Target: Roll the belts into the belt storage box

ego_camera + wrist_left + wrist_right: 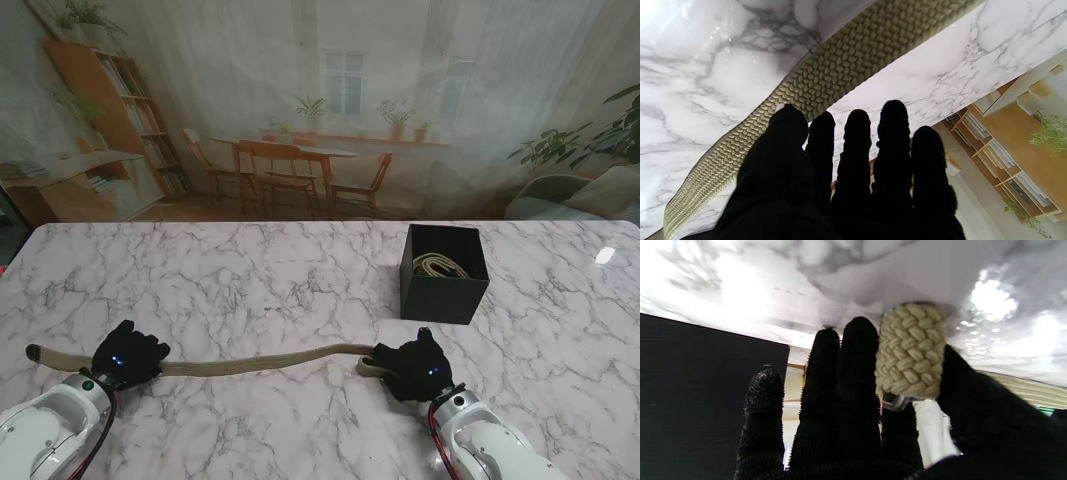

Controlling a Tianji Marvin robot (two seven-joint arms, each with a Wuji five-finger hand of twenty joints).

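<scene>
White marble table [250,280] carries everything here. The black belt storage box [444,273] sits on my right, farther from me than the hands, with one pale belt already coiled inside. The woven beige belt [260,358] lies stretched almost straight across the near edge. My left hand [128,353] rests flat on it near its left tail, fingers [857,133] apart, I judge to anchor it. My right hand [412,365] pinches the folded end [911,350] between thumb and fingers, likely to start the roll.
</scene>
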